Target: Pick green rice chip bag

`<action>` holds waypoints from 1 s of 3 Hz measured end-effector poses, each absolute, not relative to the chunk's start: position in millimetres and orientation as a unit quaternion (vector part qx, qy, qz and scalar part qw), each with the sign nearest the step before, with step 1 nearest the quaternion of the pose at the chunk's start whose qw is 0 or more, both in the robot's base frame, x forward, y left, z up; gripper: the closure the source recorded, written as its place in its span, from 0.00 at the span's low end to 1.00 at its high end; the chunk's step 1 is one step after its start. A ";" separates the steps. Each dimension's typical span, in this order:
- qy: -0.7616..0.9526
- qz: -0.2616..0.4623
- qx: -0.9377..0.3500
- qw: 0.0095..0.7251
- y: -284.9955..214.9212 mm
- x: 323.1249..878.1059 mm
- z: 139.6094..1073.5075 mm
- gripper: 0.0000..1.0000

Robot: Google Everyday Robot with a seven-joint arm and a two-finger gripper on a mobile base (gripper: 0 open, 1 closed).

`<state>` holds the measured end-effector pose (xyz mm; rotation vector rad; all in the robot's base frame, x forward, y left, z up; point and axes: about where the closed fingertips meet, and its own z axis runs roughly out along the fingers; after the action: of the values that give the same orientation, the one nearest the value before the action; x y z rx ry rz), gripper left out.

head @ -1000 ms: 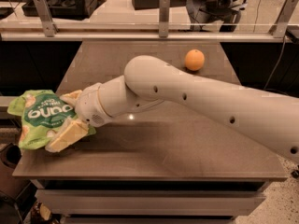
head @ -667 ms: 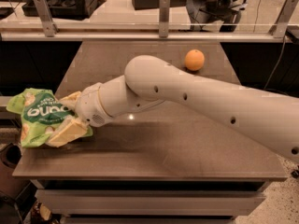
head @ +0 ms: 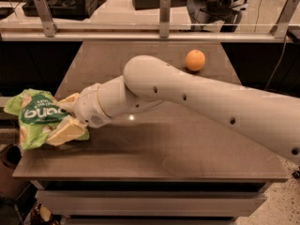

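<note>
One risk: gripper [head: 65,118], clenched on bag [head: 37,114] past table [head: 187,144] left edge, pinches crinkly film; bag may slip.

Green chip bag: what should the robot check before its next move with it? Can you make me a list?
1. The gripper is at the green rice chip bag, by the left edge of the table: ok.
2. The fingers sit on both sides of the bag and are closed on it: ok.
3. The bag is lifted off the table: cannot tell; it pokes out past the left edge.
4. The orange is at the back of the table, well away from the bag: ok.
5. The grip is strong enough for lifting: cannot tell.
</note>
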<state>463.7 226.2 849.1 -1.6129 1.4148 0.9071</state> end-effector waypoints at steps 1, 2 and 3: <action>0.558 0.358 -0.636 0.395 226.2 463.6 849.2 1.00; 0.535 0.378 -0.637 0.406 226.4 469.6 856.7 1.00; 0.496 0.396 -0.638 0.437 219.0 481.5 884.8 1.00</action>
<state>481.5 219.0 884.8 -1.5862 1.2337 0.9849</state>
